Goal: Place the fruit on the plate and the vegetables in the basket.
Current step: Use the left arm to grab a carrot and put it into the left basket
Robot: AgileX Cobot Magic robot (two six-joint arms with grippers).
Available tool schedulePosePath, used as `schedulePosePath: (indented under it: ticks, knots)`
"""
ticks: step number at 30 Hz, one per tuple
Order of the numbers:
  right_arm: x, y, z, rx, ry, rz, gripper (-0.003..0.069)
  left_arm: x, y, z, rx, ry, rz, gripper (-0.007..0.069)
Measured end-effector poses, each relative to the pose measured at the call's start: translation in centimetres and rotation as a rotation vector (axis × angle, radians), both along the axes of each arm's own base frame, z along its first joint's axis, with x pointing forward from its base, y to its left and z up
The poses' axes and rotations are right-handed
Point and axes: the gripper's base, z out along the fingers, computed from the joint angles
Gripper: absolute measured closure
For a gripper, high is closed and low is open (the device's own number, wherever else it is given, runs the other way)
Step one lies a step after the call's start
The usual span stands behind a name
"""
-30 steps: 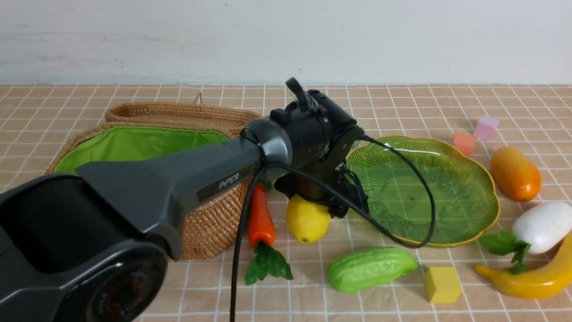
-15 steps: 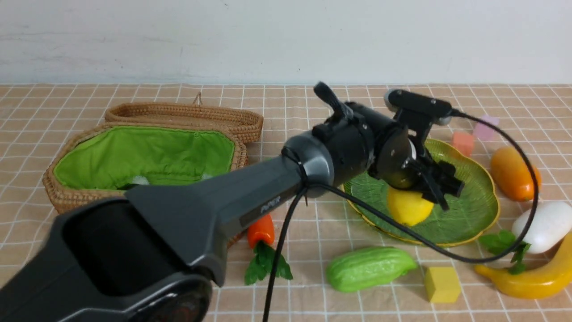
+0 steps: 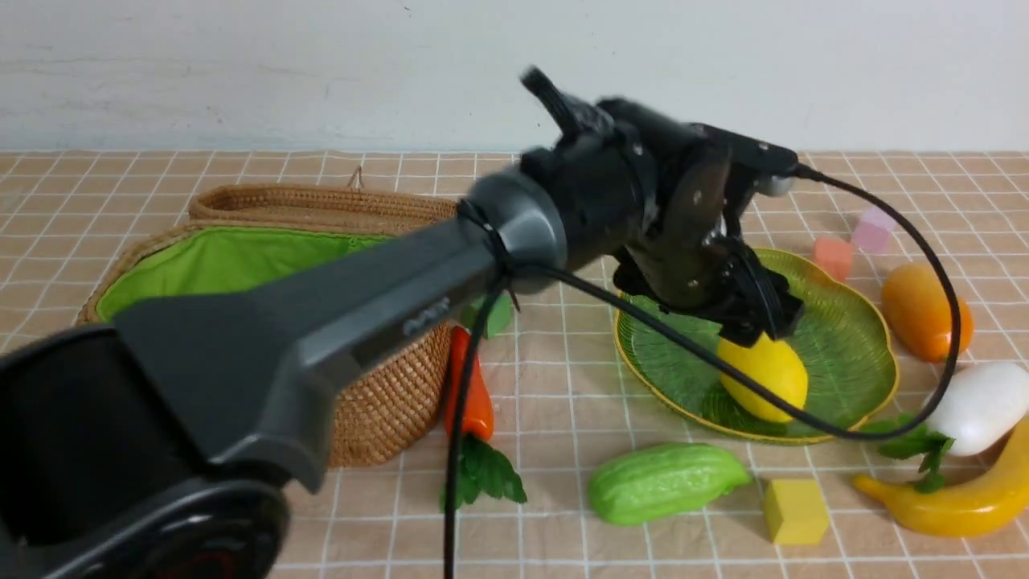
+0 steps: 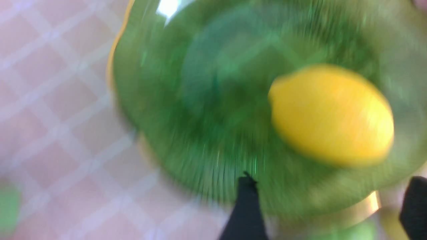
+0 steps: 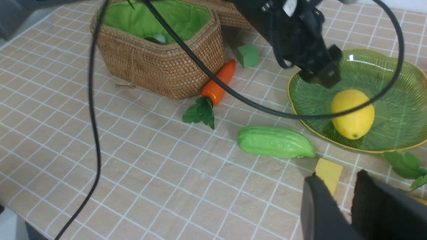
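Check the left gripper [image 3: 764, 328]: it hovers just above the glossy yellow toy lemon [image 3: 764, 378], jaws wide apart and gripping nothing. The lemon rests inside the ribbed translucent green glass plate [image 3: 852, 318], where fruit belongs. Your right gripper [image 5: 338, 180] sits high, narrowly parted and empty.

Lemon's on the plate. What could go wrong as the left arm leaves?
The open left pincer hangs close above the glossy yellow toy lemon, so a sideways exit might clip it. The lemon lies near the near rim of the ribbed green glass plate and could roll out. The arm's black cable droops across that rim and may snag it.
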Motion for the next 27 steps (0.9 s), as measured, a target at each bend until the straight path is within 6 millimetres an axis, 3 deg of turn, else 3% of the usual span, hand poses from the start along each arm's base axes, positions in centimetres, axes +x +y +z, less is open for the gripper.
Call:
schedulePosePath:
  ticks: [2,3,6,8,10,12,15,17,18,20,24,27]
  knots:
    - [0.0,0.0,0.0,0.000,0.000,0.000,0.0476,-1.6,1.8,2.2,0.069,0.088,0.038,0.0231]
    - [0.0,0.0,0.0,0.000,0.000,0.000,0.0476,-1.6,1.8,2.2,0.069,0.088,0.038,0.0231]
    - [0.0,0.0,0.0,0.001,0.000,0.001,0.0475,-3.3,3.6,4.9,0.086,0.108,0.073,0.0459]
    - [0.0,0.0,0.0,0.000,0.000,0.000,0.0474,-3.9,3.9,5.1,0.100,0.107,0.083,0.0525]
    - [0.0,0.0,0.0,-0.001,0.002,0.001,0.0474,-4.8,4.1,4.4,0.148,0.109,0.096,0.0543]
    - [0.0,0.0,-0.1,-0.003,0.006,0.002,0.0474,-5.5,4.1,2.9,0.216,0.115,0.106,0.0524]
    - [-0.1,0.0,-0.1,-0.007,0.013,0.005,0.0473,-5.8,3.8,-0.6,0.336,0.128,0.154,0.0355]
    - [-0.1,0.0,-0.1,-0.007,0.014,0.005,0.0472,-5.3,3.8,-2.0,0.371,0.117,0.209,0.0249]
    - [-0.1,0.0,-0.1,-0.007,0.014,0.005,0.0471,-5.2,3.7,-2.2,0.379,0.114,0.209,0.0238]
    - [-0.1,0.0,-0.2,-0.010,0.016,0.005,0.0468,-4.1,3.7,-4.1,0.425,0.090,0.269,0.0105]
    - [-0.1,0.0,-0.2,-0.012,0.019,0.005,0.0466,-3.1,3.4,-6.9,0.503,0.054,0.297,0.0008]
    - [-0.1,0.0,-0.2,-0.015,0.024,0.007,0.0466,-2.4,3.5,-8.5,0.542,0.051,0.302,0.0004]
